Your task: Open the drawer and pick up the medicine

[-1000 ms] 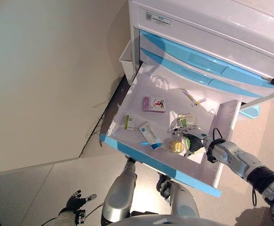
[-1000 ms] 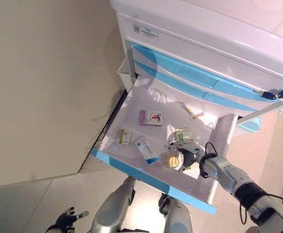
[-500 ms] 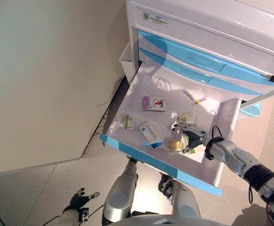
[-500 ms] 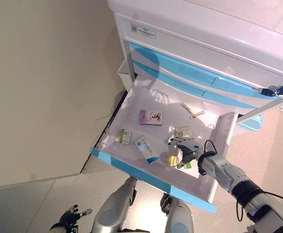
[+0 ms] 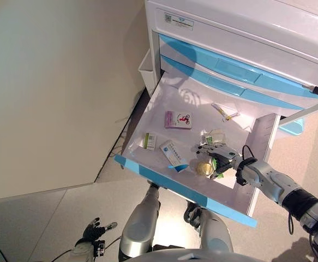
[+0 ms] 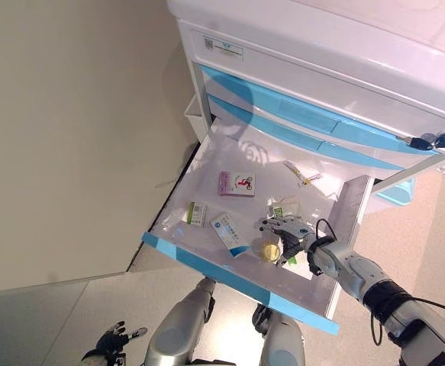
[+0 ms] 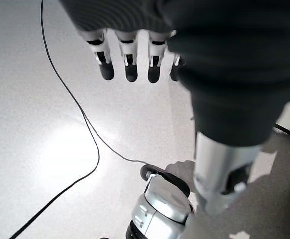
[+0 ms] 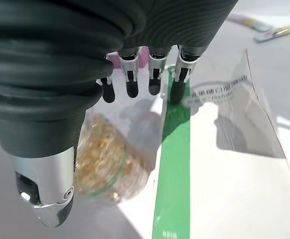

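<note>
Pale floor (image 5: 49,218) and beige wall (image 5: 49,82) frame a white cabinet (image 5: 246,22) with blue-fronted drawers; the lowest drawer (image 5: 164,177) stands pulled out, its blue front edge nearest the robot. Right hand (image 5: 220,155) is inside the drawer, fingers (image 8: 131,82) straight and relaxed, gripping nothing. Directly beneath that hand lies a white box with a green stripe (image 8: 177,164), one fingertip at the stripe; whether it touches, cannot tell. Just beside the thumb (image 8: 48,189) lies a clear container of yellow capsules (image 5: 204,168). Further from the hand, toward the robot's left: a blue-and-white box (image 5: 173,154), a small green-and-white box (image 5: 150,141), and a pink box (image 5: 178,119). Beyond the fingertips, near the drawer's back, lies a thin yellow-tipped packet (image 5: 224,113). Left hand (image 5: 93,232) hangs low over the floor, fingers (image 7: 130,64) loosely extended, empty.
</note>
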Controlling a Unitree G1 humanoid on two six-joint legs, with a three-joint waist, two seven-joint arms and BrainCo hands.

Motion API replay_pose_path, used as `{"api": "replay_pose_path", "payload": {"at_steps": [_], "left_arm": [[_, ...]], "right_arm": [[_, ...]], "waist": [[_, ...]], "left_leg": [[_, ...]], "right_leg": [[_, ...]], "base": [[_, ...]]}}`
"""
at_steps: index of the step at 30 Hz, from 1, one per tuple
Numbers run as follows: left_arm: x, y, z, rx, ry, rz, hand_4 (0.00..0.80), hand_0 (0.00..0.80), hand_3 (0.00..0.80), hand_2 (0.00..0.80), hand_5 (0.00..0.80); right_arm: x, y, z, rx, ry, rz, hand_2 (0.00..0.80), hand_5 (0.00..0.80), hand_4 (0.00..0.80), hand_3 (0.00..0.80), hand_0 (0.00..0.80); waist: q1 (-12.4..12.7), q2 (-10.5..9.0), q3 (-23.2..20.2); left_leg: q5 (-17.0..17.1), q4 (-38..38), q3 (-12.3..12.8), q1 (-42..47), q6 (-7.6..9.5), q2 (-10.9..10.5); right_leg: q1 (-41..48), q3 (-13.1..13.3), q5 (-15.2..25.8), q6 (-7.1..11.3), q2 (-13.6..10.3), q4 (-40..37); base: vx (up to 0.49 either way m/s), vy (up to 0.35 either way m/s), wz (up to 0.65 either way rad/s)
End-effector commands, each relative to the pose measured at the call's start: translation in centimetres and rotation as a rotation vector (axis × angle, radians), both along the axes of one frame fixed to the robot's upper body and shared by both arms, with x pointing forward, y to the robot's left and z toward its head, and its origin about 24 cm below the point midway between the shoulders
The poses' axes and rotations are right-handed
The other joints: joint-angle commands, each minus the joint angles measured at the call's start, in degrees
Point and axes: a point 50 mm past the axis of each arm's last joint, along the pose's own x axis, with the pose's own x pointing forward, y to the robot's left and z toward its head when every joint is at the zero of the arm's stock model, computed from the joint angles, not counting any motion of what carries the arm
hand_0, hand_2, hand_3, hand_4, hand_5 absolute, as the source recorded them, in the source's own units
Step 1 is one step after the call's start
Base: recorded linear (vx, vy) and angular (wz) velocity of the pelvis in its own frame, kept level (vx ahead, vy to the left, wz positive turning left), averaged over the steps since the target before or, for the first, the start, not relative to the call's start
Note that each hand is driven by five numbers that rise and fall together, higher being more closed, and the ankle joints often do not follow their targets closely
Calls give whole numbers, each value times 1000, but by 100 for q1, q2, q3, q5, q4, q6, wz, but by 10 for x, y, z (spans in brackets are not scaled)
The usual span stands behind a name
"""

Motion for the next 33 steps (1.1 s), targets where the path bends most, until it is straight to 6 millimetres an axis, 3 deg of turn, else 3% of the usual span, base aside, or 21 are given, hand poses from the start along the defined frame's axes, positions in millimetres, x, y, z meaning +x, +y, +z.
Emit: {"api": "replay_pose_path", "payload": {"at_steps": [1, 17, 19, 20, 22, 27, 30, 33], "left_arm": [[-7, 6, 0, 14, 17, 6, 0, 0, 0, 0, 0], [-6, 10, 2, 17, 11, 17, 0, 0, 0, 0, 0], [-6, 9, 2, 15, 9, 18, 0, 0, 0, 0, 0], [-6, 9, 2, 15, 9, 18, 0, 0, 0, 0, 0], [-4, 8, 2, 14, 5, 17, 0, 0, 0, 0, 0], [-3, 7, 2, 10, -4, 18, 0, 0, 0, 0, 0], [-3, 7, 2, 10, -5, 16, 0, 0, 0, 0, 0], [-3, 7, 2, 10, -3, 14, 0, 0, 0, 0, 0]], "right_arm": [[-18, 18, -16, -35, 99, 126, 0, 0, 0, 0, 0], [-17, 26, -16, -39, 141, 164, 0, 0, 0, 0, 0], [-18, 27, -16, -37, 144, 161, 420, 420, 420, 420, 420], [-18, 27, -16, -37, 144, 161, 436, 436, 436, 436, 436], [-17, 28, -16, -31, 140, 160, 653, 653, 653, 653, 653], [-17, 27, -13, -22, 135, 154, 740, 740, 740, 740, 740], [-16, 25, -12, -20, 132, 147, 709, 709, 709, 709, 709], [-15, 24, -12, -14, 128, 135, 781, 781, 781, 781, 781]], "waist": [[65, -182, -192], [90, -245, -163], [90, -245, -155], [90, -245, -155], [89, -251, -146], [90, -245, -142], [95, -242, -148], [96, -235, -149]], "left_leg": [[30, -20, 11, -210, 20, -120], [29, -28, 7, -208, 25, -103], [28, -18, 4, -213, 25, -105], [28, -18, 4, -213, 25, -105], [31, -17, 4, -212, 24, -102], [36, -29, -17, -205, 29, -115], [37, -22, -31, -212, 32, -121], [39, -15, -44, -220, 35, -129]], "right_leg": [[-272, 209, 1042, 365, -269, -542], [-297, 235, 1064, 369, -250, -553], [-297, 238, 1058, 365, -250, -549], [-298, 238, 1058, 365, -250, -549], [-304, 246, 1057, 363, -248, -545], [-304, 252, 1049, 359, -253, -530], [-303, 242, 1041, 355, -259, -522], [-305, 247, 1039, 354, -257, -508]], "base": [[0, 0, 0], [0, 0, 0], [0, 0, 0], [0, 0, 0], [0, 0, 0], [0, 0, 0], [0, 0, 0], [0, 0, 0]]}}
